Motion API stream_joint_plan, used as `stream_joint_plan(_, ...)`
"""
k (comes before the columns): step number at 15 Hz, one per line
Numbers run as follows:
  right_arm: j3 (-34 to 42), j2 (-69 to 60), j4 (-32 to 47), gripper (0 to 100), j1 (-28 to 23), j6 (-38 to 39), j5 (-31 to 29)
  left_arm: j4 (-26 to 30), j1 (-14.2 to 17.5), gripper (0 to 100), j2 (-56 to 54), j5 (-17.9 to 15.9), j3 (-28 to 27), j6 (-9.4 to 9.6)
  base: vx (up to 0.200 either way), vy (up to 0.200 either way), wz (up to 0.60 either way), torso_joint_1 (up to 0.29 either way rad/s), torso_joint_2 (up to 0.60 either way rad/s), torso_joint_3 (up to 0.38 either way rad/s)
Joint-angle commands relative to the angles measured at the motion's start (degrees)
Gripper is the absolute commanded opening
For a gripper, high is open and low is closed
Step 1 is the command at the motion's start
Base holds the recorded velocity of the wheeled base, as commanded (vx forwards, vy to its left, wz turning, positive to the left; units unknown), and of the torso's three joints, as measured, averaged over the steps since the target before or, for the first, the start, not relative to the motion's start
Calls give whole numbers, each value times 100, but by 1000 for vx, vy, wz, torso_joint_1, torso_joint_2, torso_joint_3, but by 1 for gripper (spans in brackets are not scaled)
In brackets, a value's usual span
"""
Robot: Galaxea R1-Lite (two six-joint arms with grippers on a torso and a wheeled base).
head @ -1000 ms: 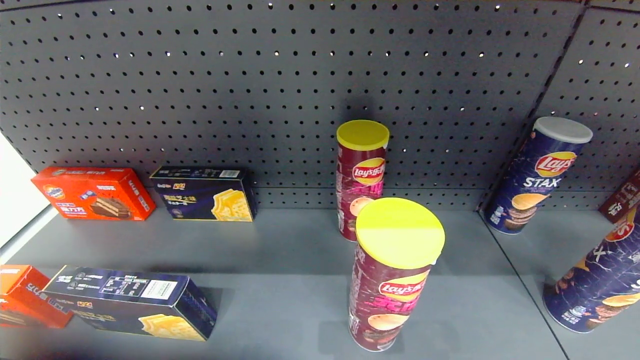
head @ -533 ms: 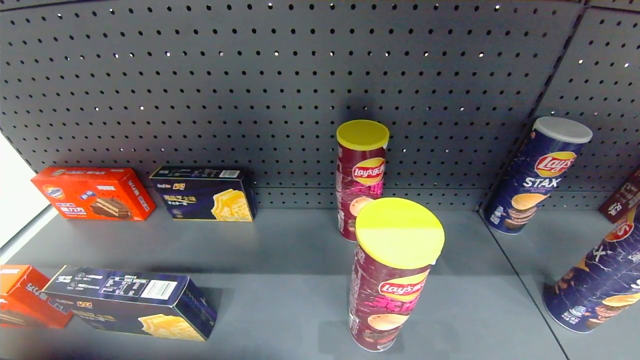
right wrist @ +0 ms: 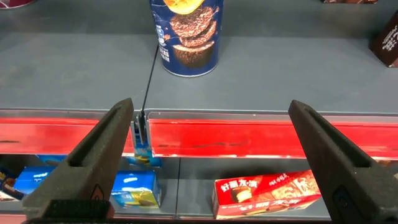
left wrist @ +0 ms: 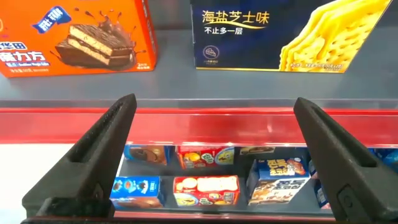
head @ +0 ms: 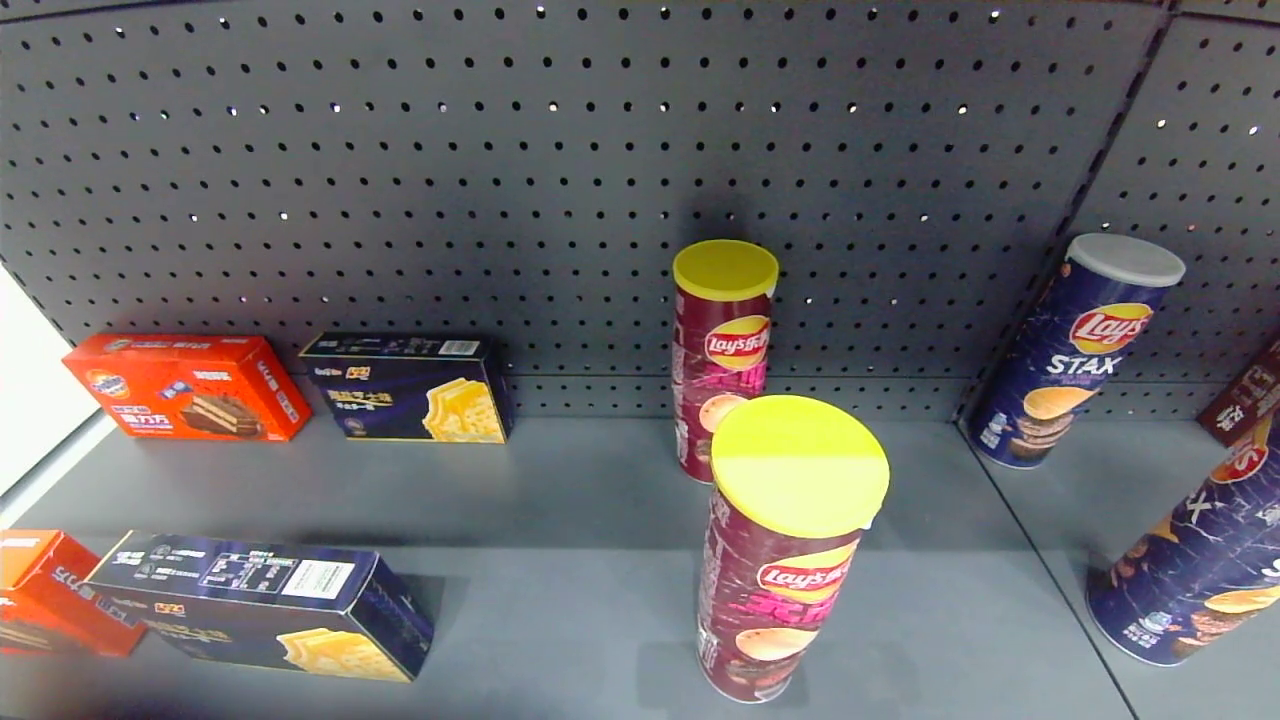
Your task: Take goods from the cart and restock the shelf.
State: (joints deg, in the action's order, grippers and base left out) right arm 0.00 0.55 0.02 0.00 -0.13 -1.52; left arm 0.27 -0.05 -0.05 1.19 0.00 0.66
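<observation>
Nothing has shifted on the shelf (head: 560, 500). My left pincer (left wrist: 216, 104) hangs spread, empty, facing the orange box (left wrist: 74, 37); my right pincer (right wrist: 211, 106) spread too, facing the blue can (right wrist: 186, 34).

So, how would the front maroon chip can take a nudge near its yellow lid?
The front can stands tall and narrow on the shelf, so it would probably tip. Once down, its round body would likely roll. Its glossy wall may be slippery.
</observation>
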Motion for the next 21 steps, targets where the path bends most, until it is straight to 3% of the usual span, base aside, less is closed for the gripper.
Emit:
stream_joint_plan(1,-624,305,-55,100,-9,84,-375,0,5,100,14,-5,0,13,0,0,0,0,0,0)
stream_joint_plan(2,-1846,1861,15,100,97,251,-595,0,-4,100,14,12,0,4,0,0,0,0,0,0)
stream_joint_plan(3,-2355,2371,-108,100,272,242,-393,0,5,100,14,4,0,4,0,0,0,0,0,0)
stream_joint_plan(8,-4184,3865,-196,100,703,-356,741,0,-4,100,14,4,0,4,0,0,0,0,0,0)
stream_joint_plan(13,-4526,4647,-618,100,1099,-813,1427,0,-4,100,14,4,0,4,0,0,0,0,0,0)
stream_joint_plan(17,-4553,4964,-653,100,1828,-962,1471,0,5,100,14,4,0,4,0,0,0,0,0,0)
stream_joint_plan(21,-4737,5473,-1286,100,1986,-971,1488,0,5,100,14,4,0,4,0,0,0,0,0,0)
